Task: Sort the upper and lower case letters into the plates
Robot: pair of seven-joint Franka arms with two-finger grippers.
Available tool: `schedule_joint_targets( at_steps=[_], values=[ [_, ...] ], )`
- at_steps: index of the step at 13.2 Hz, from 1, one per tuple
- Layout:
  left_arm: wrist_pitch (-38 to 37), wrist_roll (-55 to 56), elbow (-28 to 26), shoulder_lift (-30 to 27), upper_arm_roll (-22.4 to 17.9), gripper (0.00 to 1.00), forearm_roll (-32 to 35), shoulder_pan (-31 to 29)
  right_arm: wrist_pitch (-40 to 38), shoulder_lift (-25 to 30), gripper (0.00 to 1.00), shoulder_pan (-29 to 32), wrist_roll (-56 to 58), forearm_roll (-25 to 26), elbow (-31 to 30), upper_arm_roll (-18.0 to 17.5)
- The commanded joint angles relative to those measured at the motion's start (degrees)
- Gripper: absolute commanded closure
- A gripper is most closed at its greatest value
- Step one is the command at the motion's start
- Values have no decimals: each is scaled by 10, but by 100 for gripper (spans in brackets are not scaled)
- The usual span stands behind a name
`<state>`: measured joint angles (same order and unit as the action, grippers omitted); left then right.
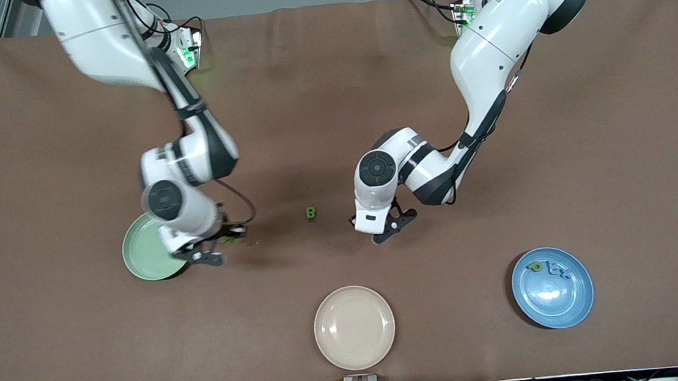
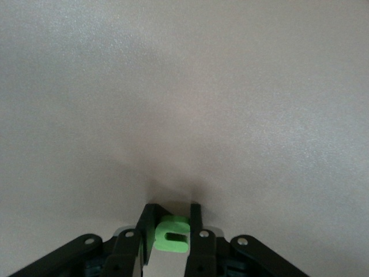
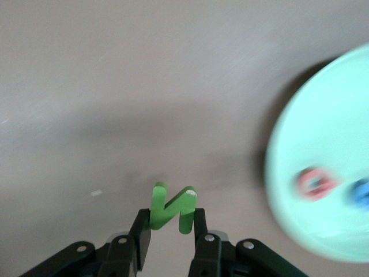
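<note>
My left gripper (image 1: 392, 227) (image 2: 173, 217) is shut on a small green letter (image 2: 171, 235), low over the brown cloth beside a green letter B (image 1: 311, 213) that lies on the cloth. My right gripper (image 1: 221, 245) (image 3: 170, 216) is shut on a green zigzag letter (image 3: 172, 208) (image 1: 228, 239), just beside the mint green plate (image 1: 142, 257) (image 3: 323, 138). A pinkish red letter (image 3: 314, 183) and a blue letter (image 3: 362, 193) lie in that plate. The blue plate (image 1: 554, 303), nearer the front camera at the left arm's end, holds a green letter (image 1: 535, 267) and a blue letter (image 1: 559, 270).
A beige plate (image 1: 354, 327) with nothing in it sits near the table's front edge, between the two coloured plates. The brown cloth (image 1: 330, 93) covers the whole table. The right arm's wrist hangs over part of the mint plate.
</note>
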<state>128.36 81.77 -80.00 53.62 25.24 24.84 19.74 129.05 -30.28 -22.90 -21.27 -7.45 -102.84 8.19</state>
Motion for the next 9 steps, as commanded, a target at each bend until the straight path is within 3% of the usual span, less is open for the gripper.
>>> schedule_joint_targets(
  at_steps=[1, 6, 7, 8, 9],
  values=[
    [-8, -8, 3, -7, -8, 99, 10, 6, 7, 29, 100, 87, 163, -4, -45, -11],
    [-51, -50, 5, -35, -7, 100, 21, -28, 58, 29, 97, 172, 341, -4, -108, -12],
    [-51, -63, 5, -45, -7, 100, 22, -41, 65, 28, 80, 174, 348, -4, -112, -12],
    [-51, -87, 5, -53, -7, 100, 23, -53, 64, 28, 14, 173, 358, -4, -111, -12],
    [-51, -111, 5, -57, -6, 100, 23, -72, 60, 29, 0, 173, 360, -4, -109, -12]
  ],
)
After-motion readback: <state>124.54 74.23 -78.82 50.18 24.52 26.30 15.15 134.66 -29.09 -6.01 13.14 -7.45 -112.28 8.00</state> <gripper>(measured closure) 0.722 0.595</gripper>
